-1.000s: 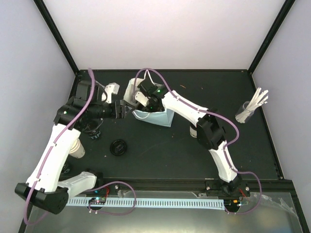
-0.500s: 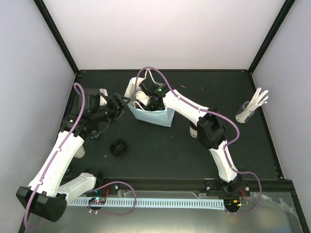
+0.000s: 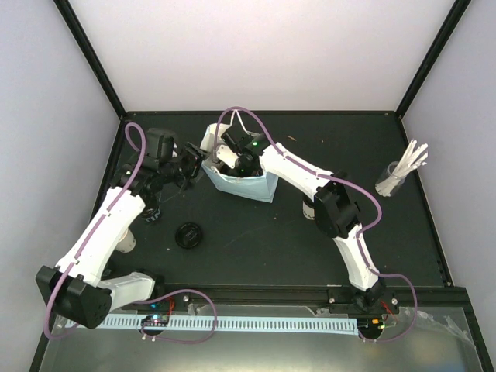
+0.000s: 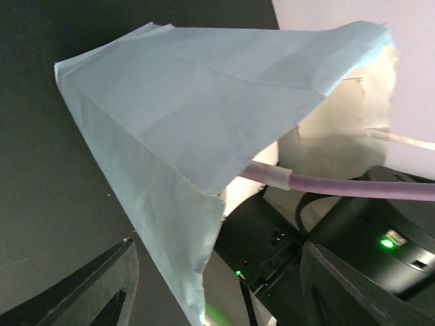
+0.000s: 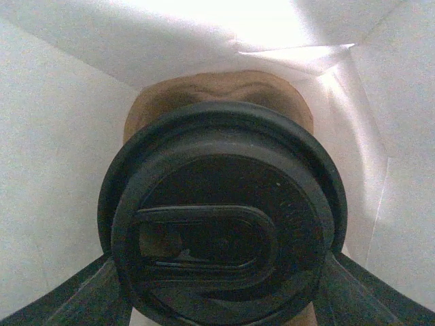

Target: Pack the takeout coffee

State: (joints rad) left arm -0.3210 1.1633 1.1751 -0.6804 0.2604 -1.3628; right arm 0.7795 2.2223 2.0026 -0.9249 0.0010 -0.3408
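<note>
The right gripper [image 5: 224, 302] is down inside the blue bag [image 4: 183, 102], its fingers clamped either side of a lidded cup [image 5: 221, 231]. Brown carrier [image 5: 217, 92] shows past the cup at 12 o'clock, seemingly beneath it. At the bag's 9 o'clock the left gripper [image 4: 214, 292] hangs with fingers apart, holding nothing. A loose lid [image 3: 188, 234] lies at the bag's 7 o'clock

Our left gripper [image 4: 214, 299] hangs with fingers spread wide; our right gripper [image 5: 217, 288] points down, pinching a lidded cup [image 5: 221, 224].
</note>
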